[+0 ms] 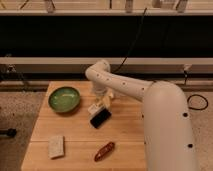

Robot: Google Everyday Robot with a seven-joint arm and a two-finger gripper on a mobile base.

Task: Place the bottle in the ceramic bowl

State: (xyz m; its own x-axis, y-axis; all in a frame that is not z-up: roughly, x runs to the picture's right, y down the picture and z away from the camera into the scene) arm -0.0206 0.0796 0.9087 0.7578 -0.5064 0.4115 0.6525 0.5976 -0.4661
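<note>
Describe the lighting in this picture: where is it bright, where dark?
Camera view: warm, even light on the table; a pale sheen inside the bowl; the band behind is nearly black; the hand, at the bottle right of the bowl, sits under the bright white arm.

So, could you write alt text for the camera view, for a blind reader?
A white robot arm holds its gripper low at the bottle on a wooden table, right of the empty green ceramic bowl. Nearer the front lie a flat black object, a pale block and a reddish-brown object.
</note>
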